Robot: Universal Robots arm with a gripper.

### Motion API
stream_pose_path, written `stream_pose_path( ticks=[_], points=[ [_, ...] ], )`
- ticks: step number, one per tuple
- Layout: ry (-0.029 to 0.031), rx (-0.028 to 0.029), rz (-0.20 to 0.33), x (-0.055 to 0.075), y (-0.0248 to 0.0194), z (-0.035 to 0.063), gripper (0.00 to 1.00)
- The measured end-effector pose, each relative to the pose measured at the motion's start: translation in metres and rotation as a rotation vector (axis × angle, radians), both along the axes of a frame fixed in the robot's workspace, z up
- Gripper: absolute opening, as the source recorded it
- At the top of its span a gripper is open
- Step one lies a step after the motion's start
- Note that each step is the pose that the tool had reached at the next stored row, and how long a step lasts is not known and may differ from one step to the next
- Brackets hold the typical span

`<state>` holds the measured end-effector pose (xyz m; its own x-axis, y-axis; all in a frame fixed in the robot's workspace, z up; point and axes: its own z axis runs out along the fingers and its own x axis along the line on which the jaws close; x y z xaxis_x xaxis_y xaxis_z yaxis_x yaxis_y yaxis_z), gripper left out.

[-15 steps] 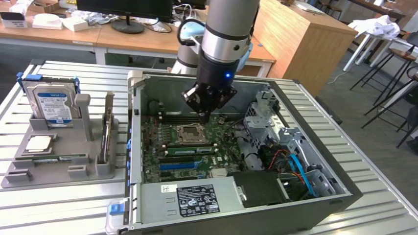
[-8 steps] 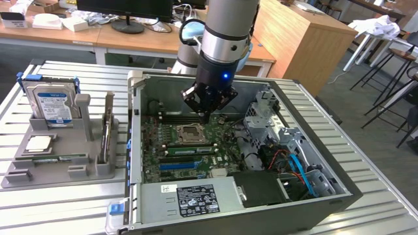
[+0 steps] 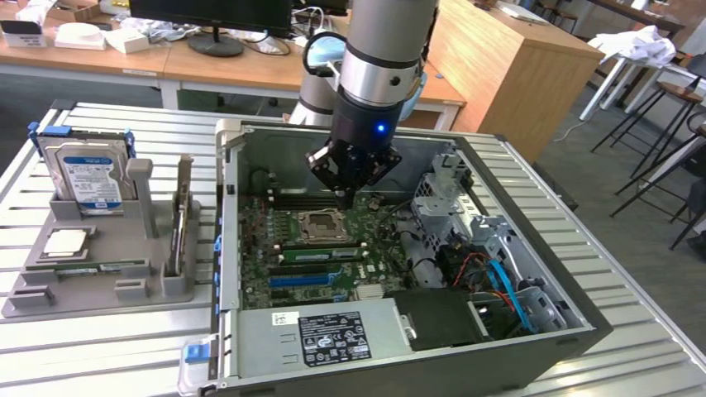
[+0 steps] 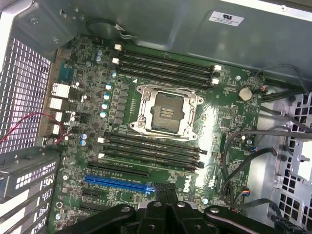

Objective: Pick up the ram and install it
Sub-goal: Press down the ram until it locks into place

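Centre frame, over board (image 3: 320,248): gripper (image 3: 345,201) pinched together, empty | ram (image 3: 178,219) upright in holder (image 3: 99,273), left of frame | risk: descending further, fingertips striking socket (image 3: 327,225), bending pins

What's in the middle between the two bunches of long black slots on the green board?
The square processor socket with its metal frame sits between them, as the wrist view shows.

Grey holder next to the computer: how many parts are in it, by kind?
Hard drive: 1
Square chip: 1
Green memory stick, standing on its long edge: 1
Thin card standing on edge: 1
Total: 4
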<state>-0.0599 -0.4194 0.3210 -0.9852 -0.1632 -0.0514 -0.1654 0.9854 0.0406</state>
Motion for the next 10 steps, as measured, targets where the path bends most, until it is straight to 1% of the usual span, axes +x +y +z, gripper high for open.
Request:
stream_pose_path(
  ticks=[3,5,10],
  points=[
    [0.0001,-0.0010,0.000,0.0001,0.0002,0.0000,0.10],
    [0.0016,-0.0018,-0.002,0.0000,0.0002,0.0000,0.10],
    [0.0120,-0.0021,-0.008,0.0007,0.0003,0.0000,0.10]
  ],
)
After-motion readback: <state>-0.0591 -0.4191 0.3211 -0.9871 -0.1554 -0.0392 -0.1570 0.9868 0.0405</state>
